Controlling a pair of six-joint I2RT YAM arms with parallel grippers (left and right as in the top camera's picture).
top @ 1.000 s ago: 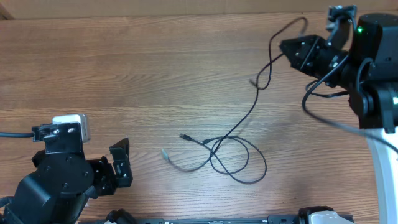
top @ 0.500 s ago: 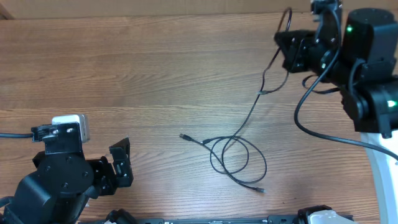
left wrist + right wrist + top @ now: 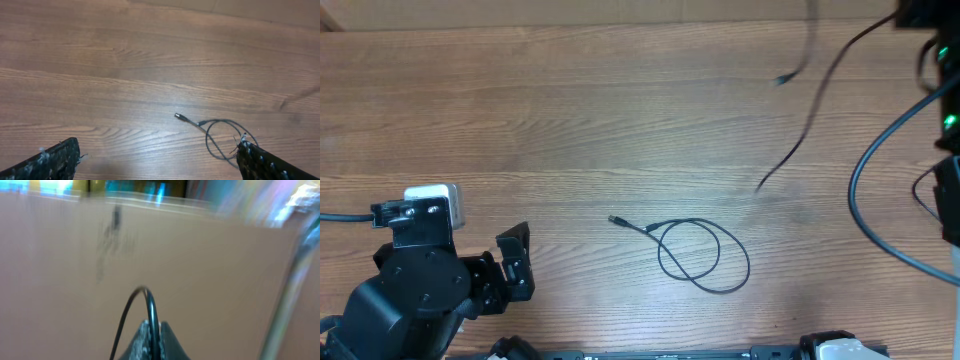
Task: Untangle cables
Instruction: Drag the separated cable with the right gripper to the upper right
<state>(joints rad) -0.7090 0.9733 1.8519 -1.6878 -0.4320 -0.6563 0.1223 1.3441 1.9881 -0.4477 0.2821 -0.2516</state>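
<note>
Pincer on the left stays wide open, near left. At centre the looped cable now lies alone on the surface; the other cable has pulled free, dangling far right from my right pincer, clamped shut on it.

No writing, label, brand, number or sign can be read in any view. The small white block on the black arm housing behind the left gripper is too small to show print. The right wrist view is blurred.
</note>
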